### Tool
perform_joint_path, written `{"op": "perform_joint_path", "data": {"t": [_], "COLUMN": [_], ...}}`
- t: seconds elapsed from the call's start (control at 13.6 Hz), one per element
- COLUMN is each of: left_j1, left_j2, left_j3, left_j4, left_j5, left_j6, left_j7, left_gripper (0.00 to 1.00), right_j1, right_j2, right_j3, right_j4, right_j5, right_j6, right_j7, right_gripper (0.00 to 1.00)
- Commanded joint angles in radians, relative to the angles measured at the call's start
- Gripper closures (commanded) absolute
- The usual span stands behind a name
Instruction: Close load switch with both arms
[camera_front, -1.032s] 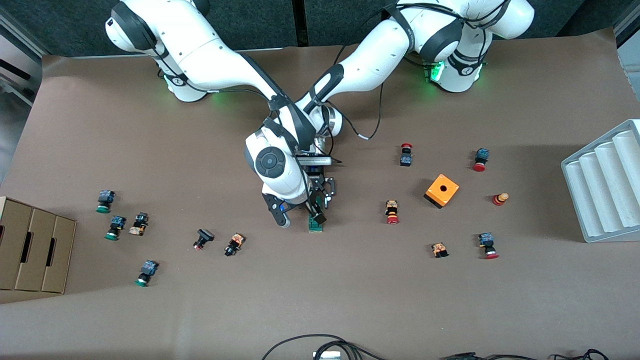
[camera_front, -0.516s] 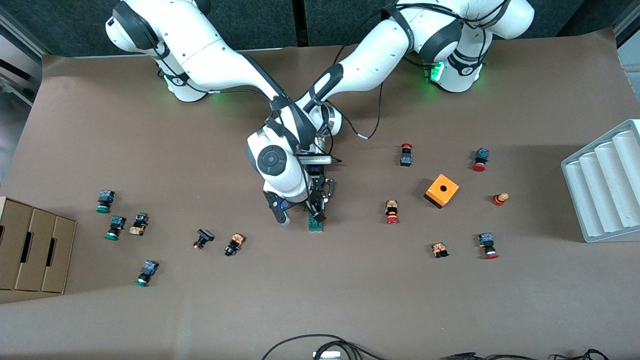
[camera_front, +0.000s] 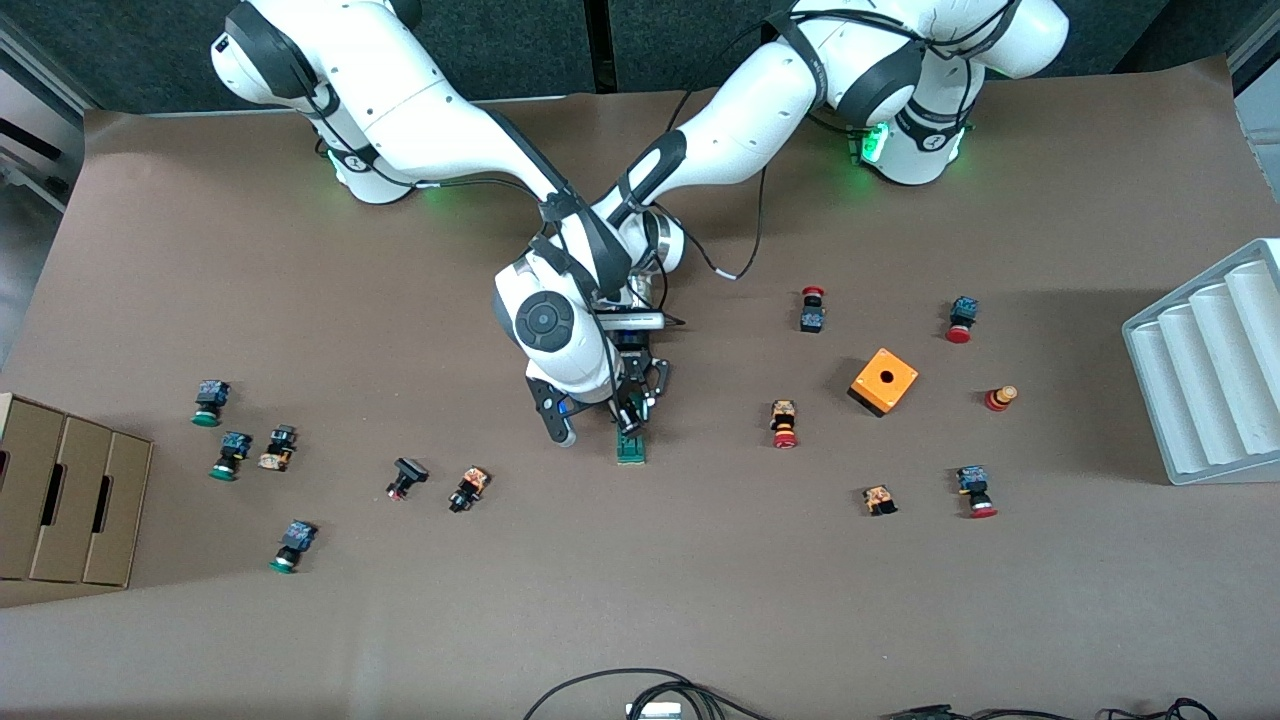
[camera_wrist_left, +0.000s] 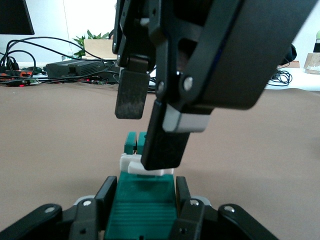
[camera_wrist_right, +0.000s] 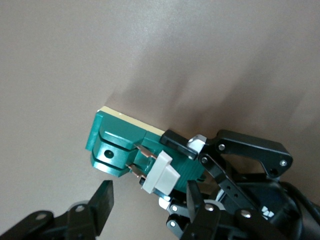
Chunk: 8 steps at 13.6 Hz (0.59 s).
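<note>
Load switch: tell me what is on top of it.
The white sliding tab sits on the load switch, with a right gripper finger at it. The left gripper clamps the body, hiding that end.

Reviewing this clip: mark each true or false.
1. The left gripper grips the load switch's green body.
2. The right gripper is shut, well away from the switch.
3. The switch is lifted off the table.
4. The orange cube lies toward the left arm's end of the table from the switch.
1. True. The left gripper has its fingers against both sides of the load switch.
2. False. The right gripper is open at the switch, with the white tab between its fingers.
3. False. The switch lies on the table.
4. True. The orange cube sits toward the left arm's end.
</note>
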Motion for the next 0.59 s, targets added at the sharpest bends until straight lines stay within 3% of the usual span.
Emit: {"op": "perform_joint_path", "data": {"t": [0.0,0.22,0.52], "left_j1": [-0.002,-0.002,-0.002], "left_j2": [0.011,0.011,0.01], "left_j3": [-0.004,-0.004,-0.004], "left_j4": [0.015,0.015,0.015], "left_j5": [0.006,0.006,0.004], "left_j6": [-0.021,-0.024,-0.024], "left_j7": [-0.01,-0.008,-0.01], "left_gripper": [0.5,0.51,0.51], "right_j1": [0.023,0.025,0.031], "right_j2": [-0.035,-0.033,-0.032], "right_j3": [-0.011,-0.011,-0.011], "right_j4": [-0.045,-0.062,-0.076], "right_j5": [0.03,0.031,0.03], "right_j6": [0.022,0.036,0.053], "right_j7": [0.02,0.029,0.031], "right_gripper": [0.39,0.41,0.5]}}
